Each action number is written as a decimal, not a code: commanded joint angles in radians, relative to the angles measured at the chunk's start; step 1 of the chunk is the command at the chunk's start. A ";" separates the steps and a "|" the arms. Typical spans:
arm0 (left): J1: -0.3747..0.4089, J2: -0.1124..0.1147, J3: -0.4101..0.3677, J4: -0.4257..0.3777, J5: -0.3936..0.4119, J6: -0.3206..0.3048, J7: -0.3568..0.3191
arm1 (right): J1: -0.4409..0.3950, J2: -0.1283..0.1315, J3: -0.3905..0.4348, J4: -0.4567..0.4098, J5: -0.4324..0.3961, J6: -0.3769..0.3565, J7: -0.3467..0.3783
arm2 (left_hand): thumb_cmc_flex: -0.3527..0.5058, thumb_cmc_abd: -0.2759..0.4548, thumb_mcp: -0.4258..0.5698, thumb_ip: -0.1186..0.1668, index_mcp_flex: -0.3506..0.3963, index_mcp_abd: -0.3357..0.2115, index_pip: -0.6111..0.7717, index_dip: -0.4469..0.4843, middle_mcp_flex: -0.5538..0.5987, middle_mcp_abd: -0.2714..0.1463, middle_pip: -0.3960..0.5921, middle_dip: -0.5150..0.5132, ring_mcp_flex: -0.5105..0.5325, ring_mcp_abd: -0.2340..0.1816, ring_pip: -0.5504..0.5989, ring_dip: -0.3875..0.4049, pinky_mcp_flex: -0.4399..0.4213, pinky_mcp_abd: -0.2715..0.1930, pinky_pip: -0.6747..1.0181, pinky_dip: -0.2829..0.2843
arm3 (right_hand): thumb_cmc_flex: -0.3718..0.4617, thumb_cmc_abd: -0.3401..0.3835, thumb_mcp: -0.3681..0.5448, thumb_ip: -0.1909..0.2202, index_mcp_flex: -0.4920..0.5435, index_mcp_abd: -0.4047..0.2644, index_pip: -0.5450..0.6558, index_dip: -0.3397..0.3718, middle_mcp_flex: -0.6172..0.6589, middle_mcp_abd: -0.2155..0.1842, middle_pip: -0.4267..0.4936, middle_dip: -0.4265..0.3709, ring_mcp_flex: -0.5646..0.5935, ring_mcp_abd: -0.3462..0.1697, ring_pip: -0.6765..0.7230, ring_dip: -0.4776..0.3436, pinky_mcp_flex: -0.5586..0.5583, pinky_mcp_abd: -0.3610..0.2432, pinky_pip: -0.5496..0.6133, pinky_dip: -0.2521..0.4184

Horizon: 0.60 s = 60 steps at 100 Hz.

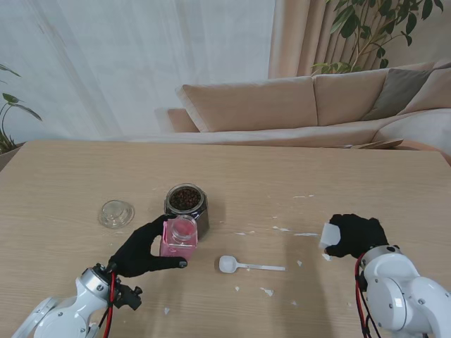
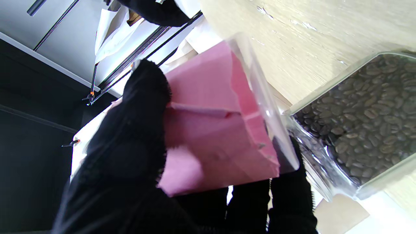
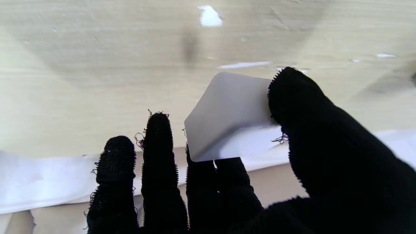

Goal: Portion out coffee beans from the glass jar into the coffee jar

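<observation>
the coffee jar (image 1: 179,238) (pink-lined) sat gripped in the left hand (image 1: 144,250) beside the glass jar (image 1: 187,205); the right hand (image 1: 356,235) pinched a white lid (image 1: 329,234).

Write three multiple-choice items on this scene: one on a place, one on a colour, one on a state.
1. Where does the spoon lie?
A. in the bean jar
B. on the table, between the hands
C. in the right hand

2. What colour is the label on the coffee jar?
A. pink
B. green
C. blue

3. What is the state of the bean jar?
A. lidded
B. tipped over
C. open and upright

Answers:
1. B, it rests flat on the table between the left hand and right hand.
2. A, the wrist view shows pink.
3. C, beans show through its open mouth.
</observation>
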 commanded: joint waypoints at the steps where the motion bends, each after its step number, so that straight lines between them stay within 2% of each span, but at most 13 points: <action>1: 0.009 -0.002 -0.001 -0.012 -0.001 -0.006 -0.017 | -0.001 -0.002 -0.009 0.037 -0.006 0.013 0.008 | 0.169 0.143 0.318 0.040 0.077 -0.190 0.225 0.095 0.102 -0.127 0.174 0.042 0.009 -0.014 0.005 0.021 0.018 -0.018 0.038 0.008 | 0.096 0.137 0.136 0.039 0.052 -0.144 0.145 0.003 -0.011 -0.039 0.043 0.012 -0.024 -0.026 0.013 0.014 -0.012 -0.006 0.029 -0.004; 24: 0.009 -0.002 -0.004 -0.011 0.000 -0.005 -0.017 | 0.009 -0.005 -0.041 0.143 -0.028 0.035 -0.077 | 0.169 0.145 0.316 0.040 0.076 -0.189 0.225 0.095 0.100 -0.125 0.174 0.042 0.007 -0.013 0.005 0.020 0.018 -0.018 0.037 0.008 | 0.071 0.138 0.136 0.039 0.041 -0.178 0.110 0.015 -0.051 -0.041 0.047 0.007 -0.054 -0.028 0.009 0.011 -0.018 -0.013 0.031 -0.005; 40: 0.008 -0.002 -0.004 -0.010 0.003 -0.003 -0.016 | 0.010 -0.007 -0.064 0.193 -0.043 0.045 -0.132 | 0.170 0.144 0.315 0.041 0.076 -0.188 0.224 0.095 0.101 -0.125 0.173 0.042 0.007 -0.013 0.005 0.020 0.018 -0.018 0.037 0.009 | 0.046 0.130 0.143 0.037 0.044 -0.194 0.074 0.045 -0.085 -0.041 0.083 0.022 -0.080 -0.031 0.045 0.026 -0.022 -0.025 0.046 -0.001; 60: 0.005 -0.002 -0.001 -0.011 0.002 -0.001 -0.018 | 0.016 -0.006 -0.086 0.232 -0.070 0.051 -0.160 | 0.170 0.145 0.315 0.041 0.075 -0.188 0.223 0.095 0.100 -0.126 0.173 0.042 0.007 -0.014 0.005 0.019 0.018 -0.018 0.037 0.009 | 0.011 0.130 0.140 0.045 0.032 -0.239 0.039 0.063 -0.145 -0.038 0.097 0.040 -0.131 -0.038 0.067 0.039 -0.039 -0.039 0.052 0.006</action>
